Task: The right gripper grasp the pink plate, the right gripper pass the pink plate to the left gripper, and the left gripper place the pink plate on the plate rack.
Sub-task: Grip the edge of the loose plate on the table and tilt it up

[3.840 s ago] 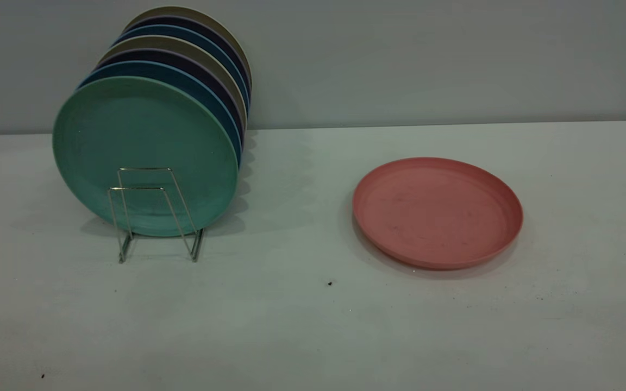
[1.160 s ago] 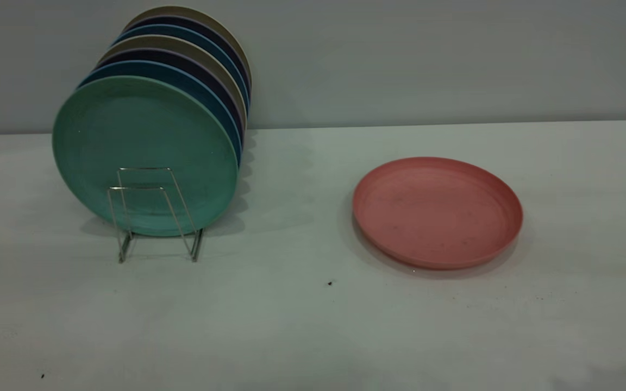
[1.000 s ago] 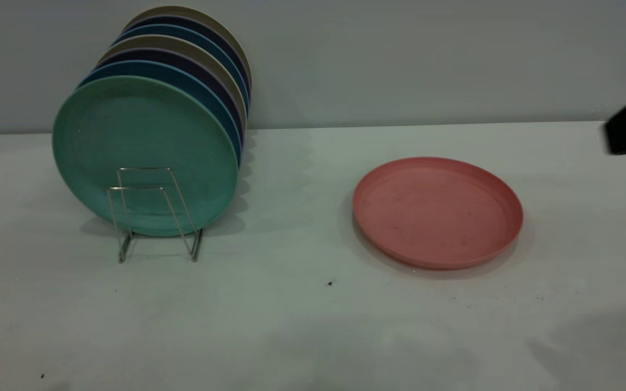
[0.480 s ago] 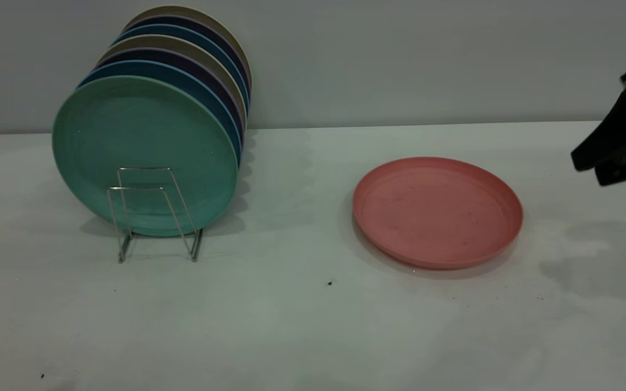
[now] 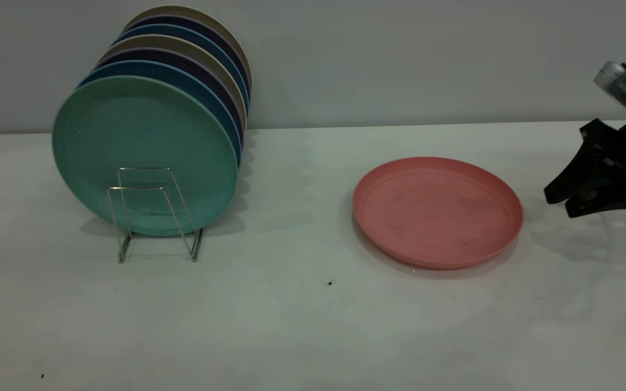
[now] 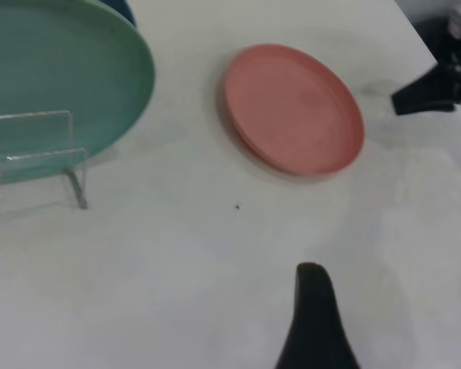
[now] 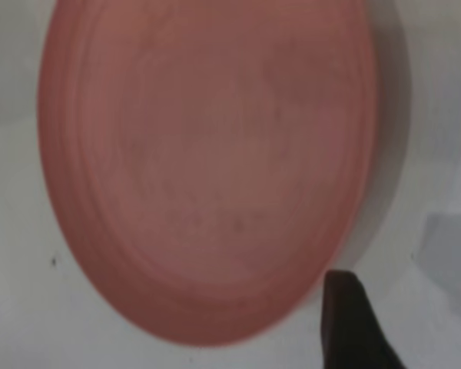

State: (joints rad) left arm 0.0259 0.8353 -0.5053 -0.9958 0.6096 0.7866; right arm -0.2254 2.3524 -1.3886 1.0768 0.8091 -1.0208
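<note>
Right gripper (image 5: 560, 202), fingers apart, has just swung in low from the right, now just beside the pink plate (image 5: 437, 210) lying flat on the table (image 5: 291, 326); grasp not yet begun.

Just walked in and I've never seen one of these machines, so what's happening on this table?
The right gripper, fingers open, is beside the pink plate and not touching it. The plate lies flat on the table. It is meant to go into the rack, which already holds a row of upright plates with a green plate in front. The left gripper is near the table's front and holds nothing.
</note>
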